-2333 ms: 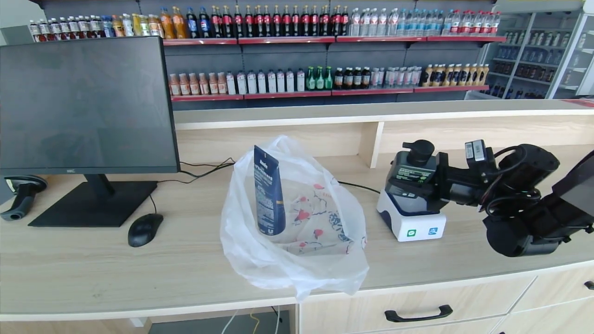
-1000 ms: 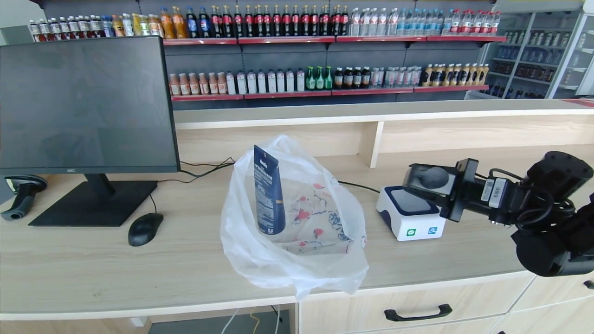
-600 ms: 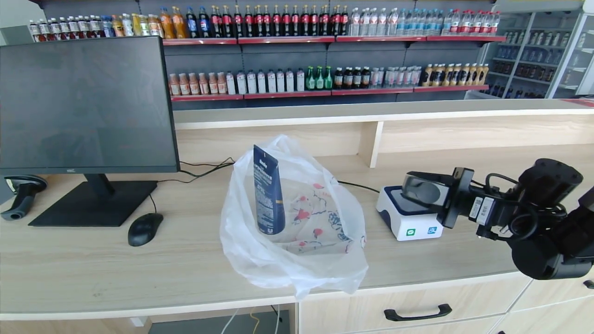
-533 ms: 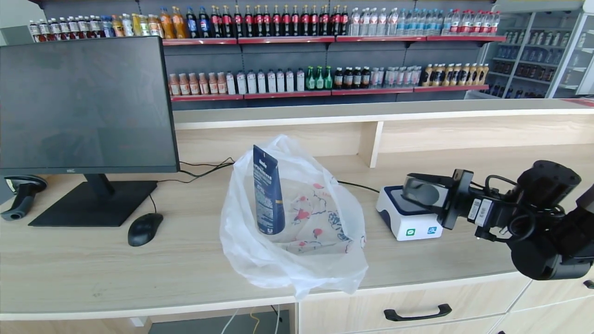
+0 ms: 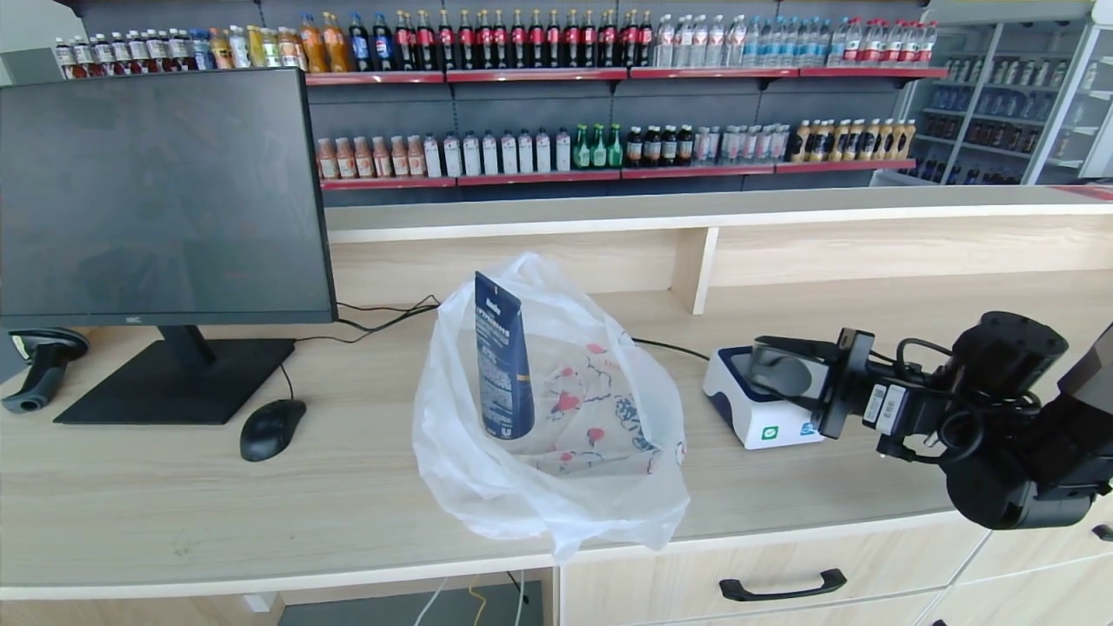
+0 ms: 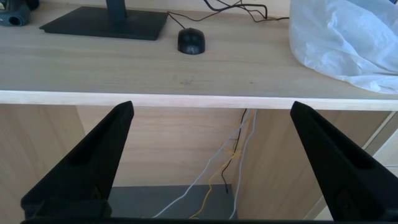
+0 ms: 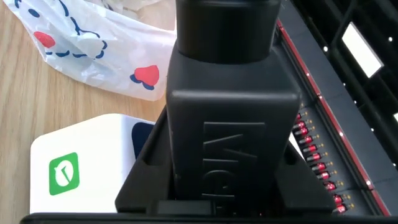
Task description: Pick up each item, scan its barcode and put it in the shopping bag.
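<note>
Hiding part of the white-and-blue box scanner's top, a dark grey pump bottle lies sideways over it, clamped by the right gripper. Nearby: black flat monitor, translucent plastic shopping bag, upright navy tube inside. Left gripper gapes higher than the light wooden counter, near its front edge.

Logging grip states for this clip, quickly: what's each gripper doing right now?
Left gripper: jaws open, holding nothing.
Right gripper: shut on the dark bottle, over the scanner.
</note>
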